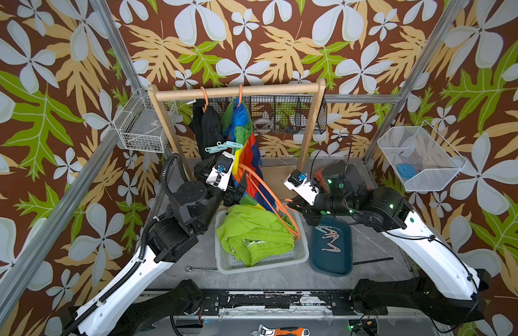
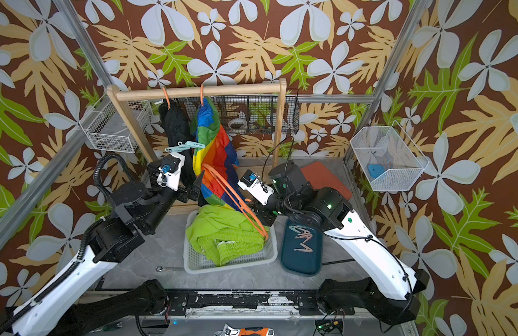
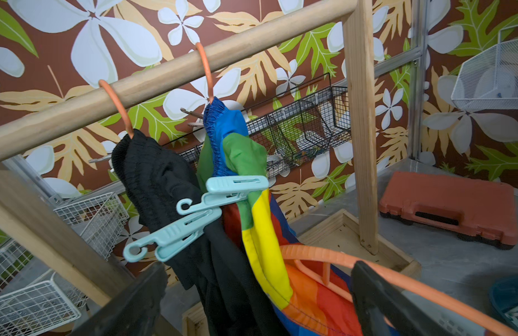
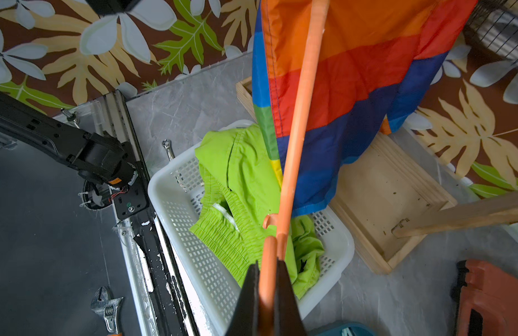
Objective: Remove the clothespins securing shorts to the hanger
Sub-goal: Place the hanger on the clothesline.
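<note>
Black shorts point(image 3: 164, 180) and colour-blocked shorts point(image 3: 263, 221) hang from orange hooks on the wooden rail point(image 3: 164, 75). Two mint clothespins point(image 3: 176, 232) point(image 1: 220, 147) stick out where the two pairs meet. My left gripper point(image 3: 259, 270) point(image 1: 237, 189) is open just below the pins, its fingers either side of both hanging pairs. My right gripper point(image 4: 268, 291) point(image 1: 292, 203) is shut on the hook of a separate orange hanger. Lime green shorts point(image 1: 254, 232) lie in the white basket point(image 1: 281, 260). Several loose clothespins point(image 1: 329, 237) rest in the teal tray point(image 1: 330, 261).
The rack's wooden post point(image 1: 311, 125) and base tray point(image 4: 379, 192) stand behind the basket. A black wire basket point(image 1: 284, 113) hangs at the back, white wire baskets at the left point(image 1: 144, 125) and right point(image 1: 417, 157). A red-orange case point(image 3: 449, 206) and a spanner point(image 1: 199, 269) lie on the table.
</note>
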